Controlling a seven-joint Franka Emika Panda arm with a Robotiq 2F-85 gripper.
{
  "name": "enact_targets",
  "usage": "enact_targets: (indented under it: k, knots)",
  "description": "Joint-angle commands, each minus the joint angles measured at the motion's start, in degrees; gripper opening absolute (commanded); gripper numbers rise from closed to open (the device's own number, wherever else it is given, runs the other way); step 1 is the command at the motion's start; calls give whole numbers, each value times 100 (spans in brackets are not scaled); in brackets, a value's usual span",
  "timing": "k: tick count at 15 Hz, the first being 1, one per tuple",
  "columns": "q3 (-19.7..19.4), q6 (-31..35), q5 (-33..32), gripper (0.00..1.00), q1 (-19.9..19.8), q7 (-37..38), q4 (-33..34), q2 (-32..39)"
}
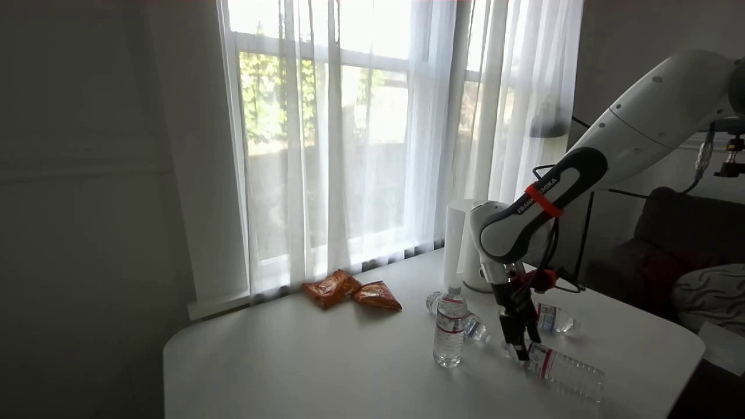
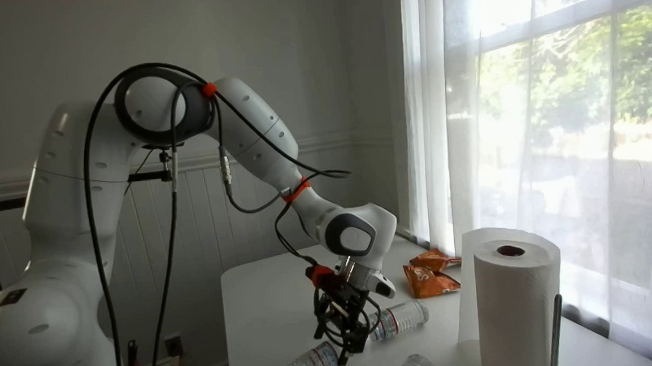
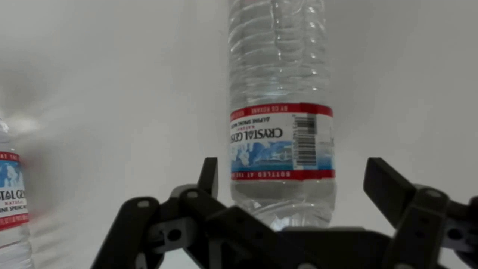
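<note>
Lying bottle (image 3: 282, 145): clear, red-banded label, on its side on the worktop (image 1: 291, 372); label end between the fingers, ribbed body running out ahead of the end effector (image 3: 291, 179)
Fingers (image 3: 390, 192): spread wide, one to each flank of the lying bottle, a gap showing on both sides; nothing gripped
Step in hand: judged as lining up on the lying bottle; straddled, grip not yet made
Next move: a grip here would call for bringing the fingers together at the label edge nearest the shoulder; bottle sits closer to the finger at left in the wrist view, so contact would probably come there first, with a slight nudge or roll
Fingertip depth: cannot tell whether the tips are low enough to catch the bottle's full width
Arm (image 2: 244, 148): in both exterior views, forearm slopes down from a raised elbow, wrist bent, end effector pointing down at the worktop
Standing bottle (image 1: 449, 334): upright, to one side of the end effector, apart from the fingers
Neighbour bottle (image 3: 13, 194): cut by the left edge of the wrist view, beside the end effector, not touching
Orange packets (image 1: 349, 291): well apart from the end effector, near the window
</note>
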Motion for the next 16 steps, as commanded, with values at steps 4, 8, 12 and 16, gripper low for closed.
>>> enact_targets:
  k: [4,8,12,16]
  knots:
    - [71,-79,-57,66,-75,-230,323,287]
    - [45,-275,-97,38,-81,-245,478,327]
    - [-28,-604,-117,26,-97,-115,586,199]
    - [-91,-846,-175,21,-59,160,531,-55]
